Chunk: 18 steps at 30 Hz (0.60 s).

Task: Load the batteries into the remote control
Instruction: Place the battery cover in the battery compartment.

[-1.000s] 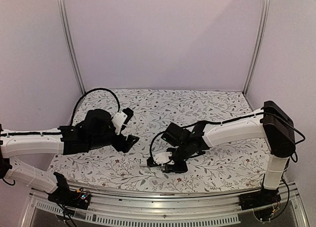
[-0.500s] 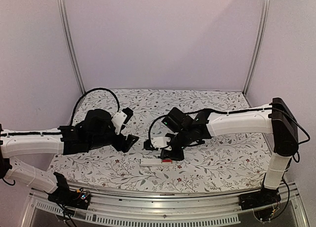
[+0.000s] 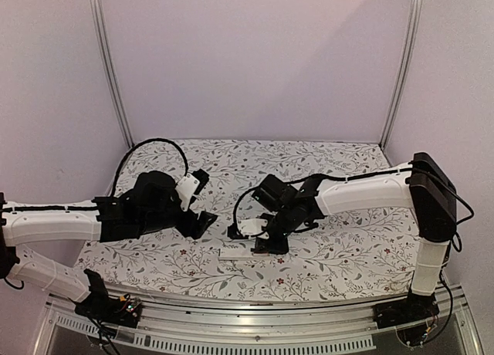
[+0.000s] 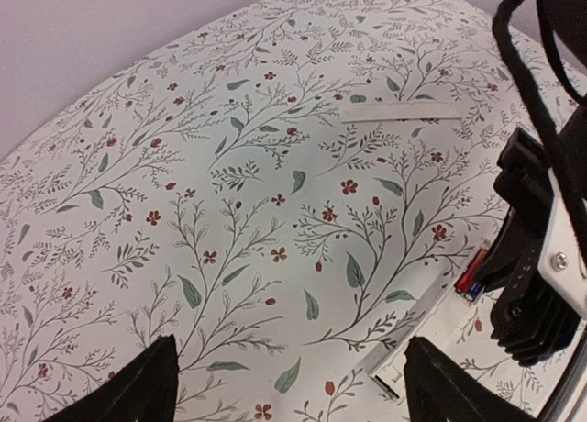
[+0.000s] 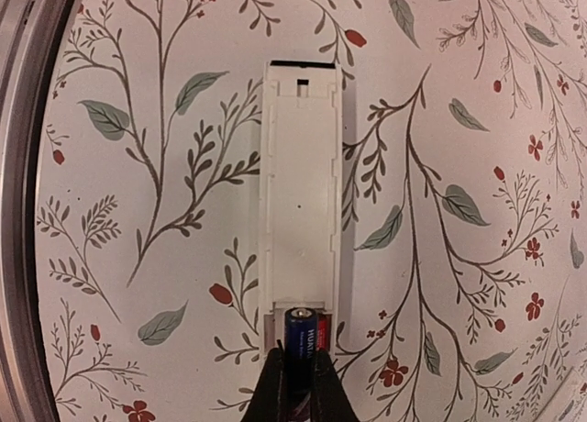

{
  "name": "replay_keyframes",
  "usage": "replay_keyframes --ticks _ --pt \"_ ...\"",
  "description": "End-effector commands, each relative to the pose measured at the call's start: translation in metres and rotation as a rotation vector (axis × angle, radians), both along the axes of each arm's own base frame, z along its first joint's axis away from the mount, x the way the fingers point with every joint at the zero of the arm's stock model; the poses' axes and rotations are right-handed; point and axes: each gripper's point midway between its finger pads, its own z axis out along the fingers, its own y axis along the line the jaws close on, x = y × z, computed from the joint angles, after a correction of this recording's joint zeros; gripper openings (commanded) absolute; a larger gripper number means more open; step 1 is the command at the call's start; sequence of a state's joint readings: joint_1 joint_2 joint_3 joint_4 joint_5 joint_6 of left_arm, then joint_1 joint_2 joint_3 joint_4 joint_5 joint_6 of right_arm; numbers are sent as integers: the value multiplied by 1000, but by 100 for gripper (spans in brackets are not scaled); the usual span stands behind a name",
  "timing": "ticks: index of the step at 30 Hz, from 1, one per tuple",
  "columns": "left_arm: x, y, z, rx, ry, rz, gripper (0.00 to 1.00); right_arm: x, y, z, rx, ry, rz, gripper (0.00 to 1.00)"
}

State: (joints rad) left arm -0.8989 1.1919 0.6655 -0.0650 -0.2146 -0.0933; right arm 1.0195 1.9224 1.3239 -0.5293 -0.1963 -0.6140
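Observation:
The white remote control (image 3: 234,253) lies flat on the flowered cloth at front centre, back side up, with its battery bay open at the right end (image 5: 301,202). The red-orange battery (image 5: 324,333) sits in that bay and also shows in the left wrist view (image 4: 470,275). My right gripper (image 5: 298,367) is shut on the black battery (image 5: 302,335) and holds it just over the open bay, beside the red one. In the top view the right gripper (image 3: 262,245) is at the remote's right end. My left gripper (image 3: 202,222) is open and empty, hovering left of the remote (image 4: 417,335).
A thin white strip (image 4: 401,111) lies on the cloth farther back. The metal front rail (image 5: 18,211) runs along the table's front edge. The right gripper's black body (image 4: 527,294) fills the right side of the left wrist view.
The right gripper, still holding the black battery, lifted back from the remote and has come down again at its right end. The left arm has not moved.

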Motion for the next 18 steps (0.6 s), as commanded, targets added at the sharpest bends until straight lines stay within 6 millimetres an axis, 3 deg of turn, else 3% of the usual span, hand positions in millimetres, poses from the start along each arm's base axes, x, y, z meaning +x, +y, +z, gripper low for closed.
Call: replay_keyframes --ticks 1,18 --pt "3 3 -5 16 1 5 85 0 -7 -19 -49 22 -8 0" --pt "3 3 -5 18 -1 4 85 -2 -16 -21 -76 13 -12 0"
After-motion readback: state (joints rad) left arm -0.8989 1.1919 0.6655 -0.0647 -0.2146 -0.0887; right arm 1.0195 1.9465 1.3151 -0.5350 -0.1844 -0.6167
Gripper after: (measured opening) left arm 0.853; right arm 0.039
